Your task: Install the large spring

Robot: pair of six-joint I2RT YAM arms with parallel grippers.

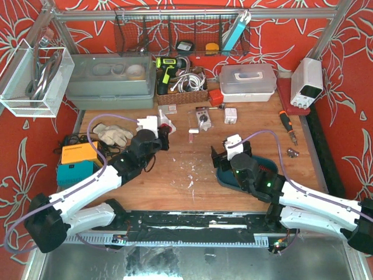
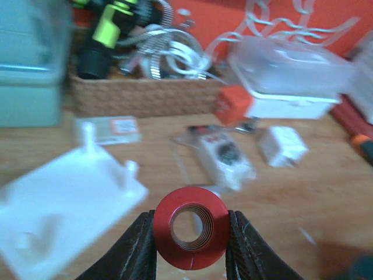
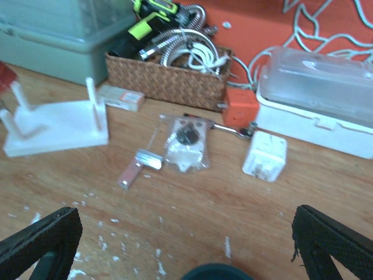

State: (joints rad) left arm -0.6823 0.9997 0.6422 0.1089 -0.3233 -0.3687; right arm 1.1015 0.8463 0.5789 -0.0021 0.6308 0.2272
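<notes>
No lettering is legible on any item.

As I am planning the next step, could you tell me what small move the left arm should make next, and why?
Probably ease the left gripper toward the white pegged base and line the red ring up over a peg: its fingers clamp the ring, spring coils showing inside, and the base lies beside it. The right gripper is open.

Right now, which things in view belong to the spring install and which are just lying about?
Job: red coil-filled ring in left end effector; white post fixture.
Lying about: wicker basket, white adapter, gloves, screwdriver.
</notes>
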